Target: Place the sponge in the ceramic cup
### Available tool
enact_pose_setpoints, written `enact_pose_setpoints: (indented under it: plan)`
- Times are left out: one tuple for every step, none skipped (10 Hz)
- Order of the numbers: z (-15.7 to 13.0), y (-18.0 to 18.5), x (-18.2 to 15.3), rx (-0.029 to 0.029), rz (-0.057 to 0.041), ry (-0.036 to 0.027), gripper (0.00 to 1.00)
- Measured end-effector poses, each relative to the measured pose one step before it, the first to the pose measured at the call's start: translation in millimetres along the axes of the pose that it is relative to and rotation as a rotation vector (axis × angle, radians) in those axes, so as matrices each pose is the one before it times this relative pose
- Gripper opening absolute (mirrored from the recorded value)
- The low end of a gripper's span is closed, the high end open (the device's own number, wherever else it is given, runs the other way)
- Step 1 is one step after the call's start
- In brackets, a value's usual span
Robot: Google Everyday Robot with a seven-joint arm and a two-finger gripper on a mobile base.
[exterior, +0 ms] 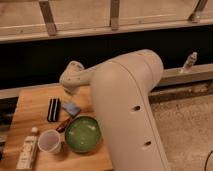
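The light-blue sponge (pixel 72 109) lies flat on the wooden table (pixel 30 107), just right of a black ribbed block (pixel 53 109). The white ceramic cup (pixel 49 141) stands upright near the table's front left, beside the green bowl (pixel 82 134). My white arm reaches in from the right, with its elbow joint (pixel 73 78) above the table's back edge. My gripper (pixel 70 98) hangs below that joint, directly over the sponge's far side. The arm's bulk hides the right part of the table.
A white bottle (pixel 27 153) lies at the front left corner next to the cup. A small red object (pixel 63 125) rests between the sponge and the bowl. A dark rail and wall run behind the table.
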Motion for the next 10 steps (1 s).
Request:
enact_pose_setpoints:
  plan:
    - [-1.54,-0.97,0.37,0.00152,0.00022,0.00014,0.8]
    - [-0.6,0.74,2.38,-0.00786,0.00275,0.01146,0.8]
    - [2.58,2.34,3.18,-0.02795,0.00297,0.02133,0.8]
    - [7.77,4.24,2.02,-0.03182,0.00256,0.00966,0.8]
    - [7.94,6.57,-1.58,-0.02843,-0.00184,0.00036,0.8]
    - [5.29,5.66,-3.73,-0.0281,0.00025,-0.00267,0.8]
    - [4.38,2.34,-0.1,-0.01899,0.00397,-0.00251,0.8]
    - [3.86,2.44,-0.38,-0.01733,0.00463,-0.00407,0.8]
    - [3.78,1.19,0.89,-0.01332,0.00438,-0.00099,0.8]
    - [7.4,3.02,-0.04,-0.02141,0.00408,-0.0011,0.8]
